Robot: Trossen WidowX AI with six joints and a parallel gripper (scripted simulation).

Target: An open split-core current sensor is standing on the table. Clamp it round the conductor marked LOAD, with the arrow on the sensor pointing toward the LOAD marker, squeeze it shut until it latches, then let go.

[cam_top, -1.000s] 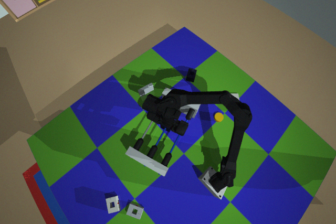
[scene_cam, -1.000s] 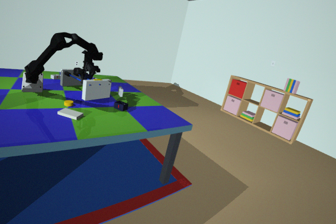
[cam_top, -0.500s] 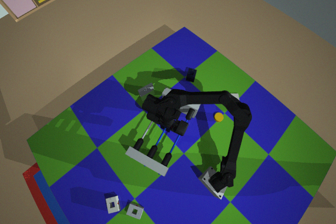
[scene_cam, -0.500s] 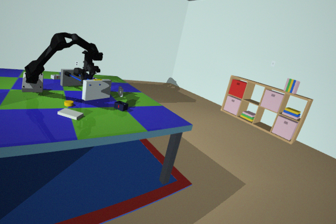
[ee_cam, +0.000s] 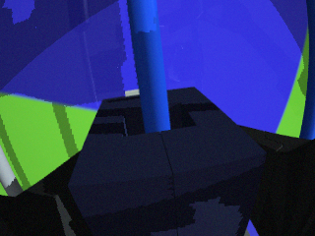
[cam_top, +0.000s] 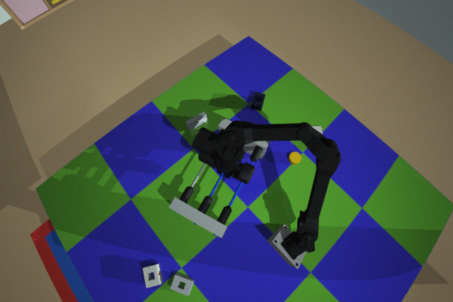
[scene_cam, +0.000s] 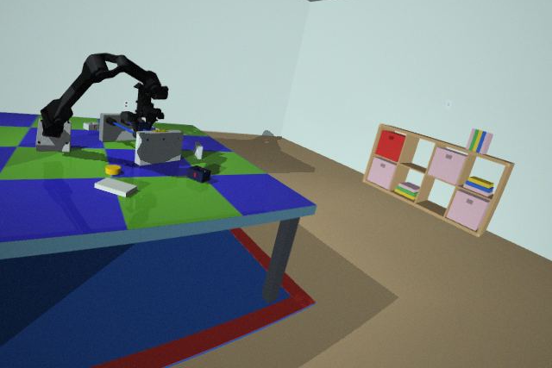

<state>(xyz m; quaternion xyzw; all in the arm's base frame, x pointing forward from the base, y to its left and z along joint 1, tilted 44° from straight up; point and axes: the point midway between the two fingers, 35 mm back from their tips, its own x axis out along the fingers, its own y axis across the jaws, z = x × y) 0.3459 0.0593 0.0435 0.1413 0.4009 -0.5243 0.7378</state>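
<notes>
The dark navy current sensor [ee_cam: 118, 159] sits around the middle blue conductor [ee_cam: 150, 64] [cam_top: 216, 184]. Its two halves meet at a thin seam in the wrist view; whether the latch has caught cannot be seen. My gripper [ee_cam: 156, 138] [cam_top: 228, 167] [scene_cam: 146, 127] is shut on the sensor, one finger at each side. A second blue conductor [cam_top: 236, 194] [ee_cam: 310, 74] and a grey one [cam_top: 198, 175] [ee_cam: 7, 169] run at either side. Grey end blocks [cam_top: 197, 217] [scene_cam: 158, 150] hold the conductors. The LOAD marker and the arrow are not readable.
A dark block with a red mark [cam_top: 257, 100] [scene_cam: 198, 173] and a pale block [cam_top: 197, 121] [scene_cam: 198, 150] stand beyond the far end block. A yellow disc [cam_top: 294, 157] [scene_cam: 113, 170] lies near a white slab [scene_cam: 116, 186]. Two pale square-holed pieces [cam_top: 146, 282] [cam_top: 187, 289] lie apart.
</notes>
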